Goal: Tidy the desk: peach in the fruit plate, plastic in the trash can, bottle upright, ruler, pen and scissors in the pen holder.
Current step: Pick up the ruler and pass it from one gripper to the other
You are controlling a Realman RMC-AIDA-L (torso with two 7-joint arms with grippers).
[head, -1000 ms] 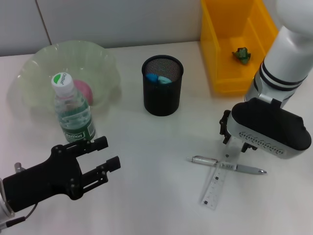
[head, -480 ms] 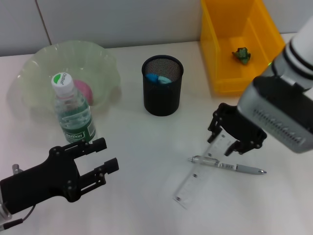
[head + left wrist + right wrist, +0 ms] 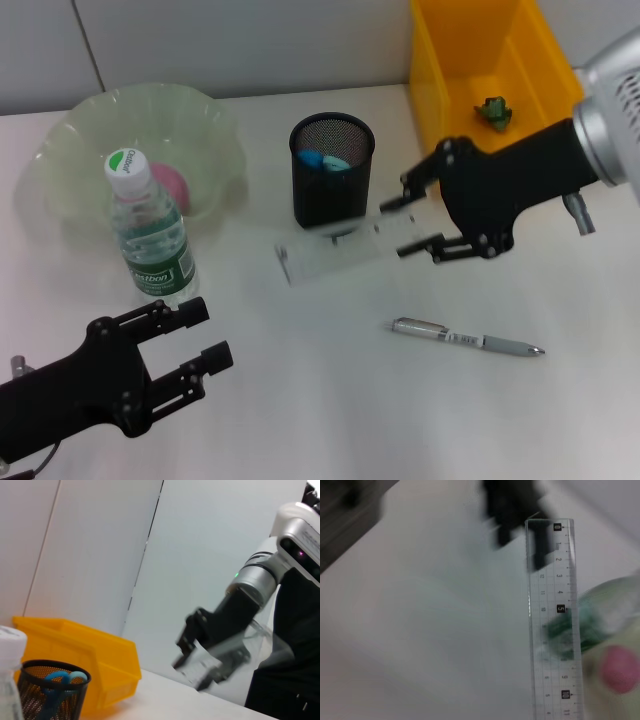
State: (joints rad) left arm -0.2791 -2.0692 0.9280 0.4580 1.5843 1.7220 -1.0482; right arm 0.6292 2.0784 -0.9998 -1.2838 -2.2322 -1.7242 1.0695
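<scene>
My right gripper (image 3: 408, 222) is shut on one end of the clear ruler (image 3: 325, 250) and holds it lifted, roughly level, just in front of the black mesh pen holder (image 3: 332, 190). The blue scissors (image 3: 325, 160) stand inside the holder. The silver pen (image 3: 465, 338) lies on the desk (image 3: 330, 400) below the gripper. The bottle (image 3: 150, 230) stands upright in front of the fruit plate (image 3: 70, 130), which holds the pink peach (image 3: 170, 188). Green plastic (image 3: 493, 110) lies in the yellow trash can (image 3: 470, 160). My left gripper (image 3: 208, 333) is open at the near left. The right wrist view shows the ruler (image 3: 554, 620) close up.
The left wrist view shows the right gripper (image 3: 205, 662) with the ruler (image 3: 220, 652) raised above the desk, the trash can (image 3: 95, 655) behind the pen holder (image 3: 45, 695), and the scissors (image 3: 62, 679) in it. A grey wall panel backs the desk.
My right gripper has lifted the ruler off the desk from beside the pen and carried it left and up toward the pen holder. My left gripper has drawn back slightly.
</scene>
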